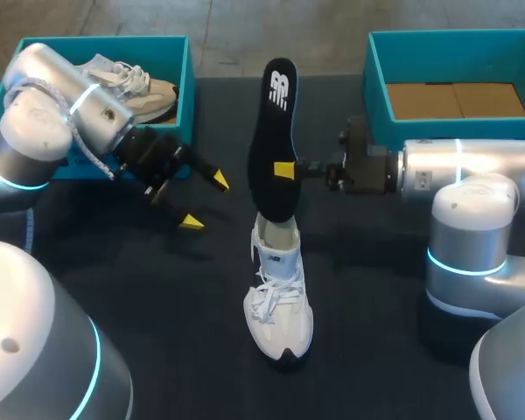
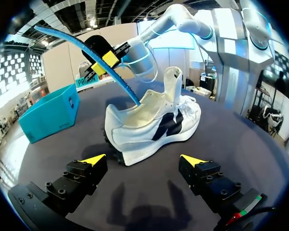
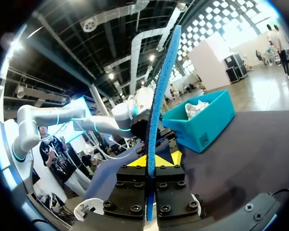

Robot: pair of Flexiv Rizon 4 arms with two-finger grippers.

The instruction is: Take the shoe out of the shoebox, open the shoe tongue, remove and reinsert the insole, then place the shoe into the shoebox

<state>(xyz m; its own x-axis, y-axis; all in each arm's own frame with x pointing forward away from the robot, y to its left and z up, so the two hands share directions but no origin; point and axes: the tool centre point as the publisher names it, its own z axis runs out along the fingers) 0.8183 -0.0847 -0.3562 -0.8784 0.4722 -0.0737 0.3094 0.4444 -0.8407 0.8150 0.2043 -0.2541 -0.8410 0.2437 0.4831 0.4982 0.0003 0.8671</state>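
One claw does the work: the right claw [image 1: 283,169] pinches the long black-topped, blue-backed foam insole [image 1: 276,131] upright, its lower end in the white lace-up trainer [image 1: 278,297] just below. The left claw [image 1: 205,201] hangs spread and empty beside them. The trainer is unboxed with its tongue up. Seating the insole and boxing look left to do, and the open teal cardboard shoebox [image 1: 376,79] waits behind the right claw.

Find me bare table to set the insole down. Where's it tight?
Bare: table between the white shoe and the right arm base; also between shoe and left arm near links. Tight: above the shoe's heel, where the right gripper holds the insole and the open left gripper sits close.
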